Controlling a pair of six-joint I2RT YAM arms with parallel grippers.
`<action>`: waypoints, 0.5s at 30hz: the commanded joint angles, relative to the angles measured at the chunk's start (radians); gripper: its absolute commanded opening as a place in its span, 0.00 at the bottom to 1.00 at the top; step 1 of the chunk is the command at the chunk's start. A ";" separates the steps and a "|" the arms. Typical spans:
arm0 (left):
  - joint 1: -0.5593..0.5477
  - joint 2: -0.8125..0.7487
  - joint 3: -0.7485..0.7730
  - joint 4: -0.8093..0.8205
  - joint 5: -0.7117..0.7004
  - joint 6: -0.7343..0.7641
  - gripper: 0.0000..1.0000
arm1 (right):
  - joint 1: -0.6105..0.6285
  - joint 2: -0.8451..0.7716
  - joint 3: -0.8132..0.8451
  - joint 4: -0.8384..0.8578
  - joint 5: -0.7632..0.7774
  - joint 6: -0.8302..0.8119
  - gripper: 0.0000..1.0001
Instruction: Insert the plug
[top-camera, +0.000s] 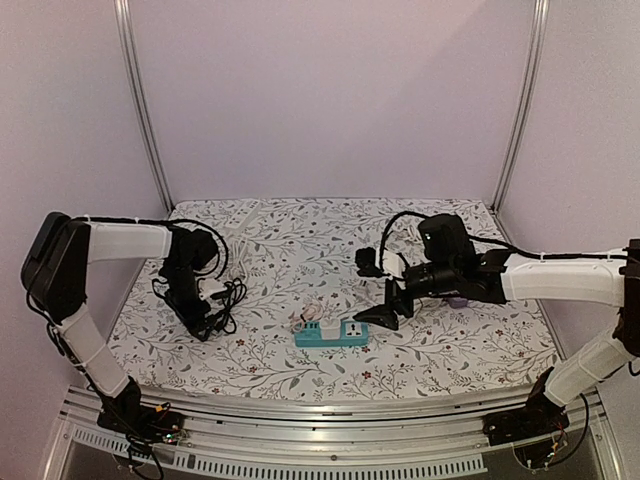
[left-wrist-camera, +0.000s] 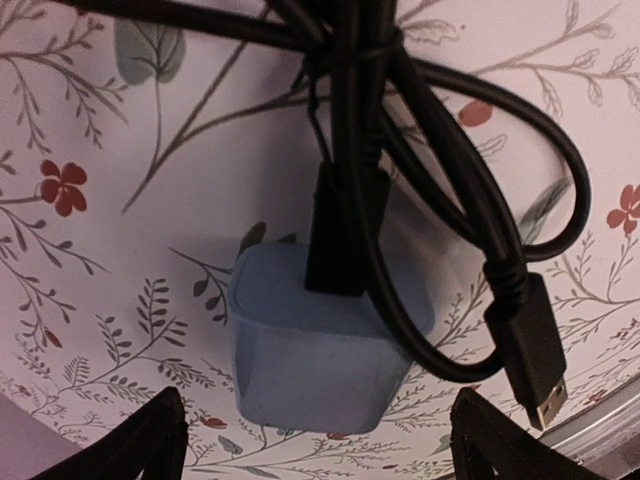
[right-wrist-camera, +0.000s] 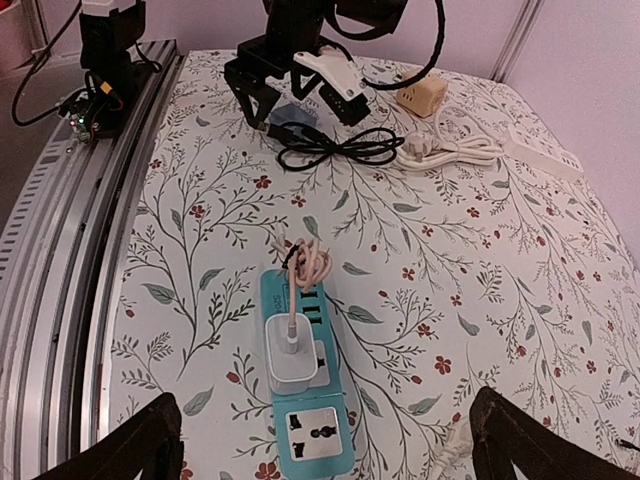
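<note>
The pale blue cube-shaped charger plug (left-wrist-camera: 315, 350) lies on the floral-print tabletop (top-camera: 300, 250) at about 9 o'clock. A thick black cable (left-wrist-camera: 480, 230) loops over and around it, tied in a bundle at its 12 o'clock side. The cable's flat black connector with a gold-coloured tip (left-wrist-camera: 535, 350) lies free at the plug's 3 o'clock. The left tool (top-camera: 205, 328) hangs directly over this plug. Its two dark fingers (left-wrist-camera: 150, 445) are spread wide, one on either side of the blue body. Neither touches it, so the tool has hold of nothing.

A teal rectangular power strip (top-camera: 345, 336) lies at about 6 o'clock on the tabletop, near the front edge and well apart from the blue plug. A white square charger (right-wrist-camera: 290, 360) is already seated in one of its sockets. A pinkish cord (right-wrist-camera: 305, 260) rises from the charger and coils at the strip's far end. The universal socket (right-wrist-camera: 318, 430) beside the white charger stands free. The right tool (top-camera: 388, 308) hovers just beyond the strip at its 1 o'clock. Its fingers (right-wrist-camera: 150, 440) are spread as wide as they go, with nothing between them.

From the right wrist camera, three things lie toward the far side of the tabletop: a beige block adapter (right-wrist-camera: 421, 96), a white coiled cord with a plug (right-wrist-camera: 455, 150), and a white power strip (right-wrist-camera: 545, 158)
</note>
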 joint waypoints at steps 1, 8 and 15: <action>0.009 -0.004 -0.023 0.088 0.011 0.053 0.90 | -0.004 -0.013 -0.019 0.043 -0.007 -0.001 0.99; 0.010 0.047 -0.006 0.094 -0.001 0.060 0.64 | -0.009 -0.019 -0.040 0.056 -0.012 -0.003 0.99; 0.008 0.041 -0.013 0.127 0.036 0.067 0.53 | -0.012 -0.029 -0.063 0.068 -0.011 0.005 0.99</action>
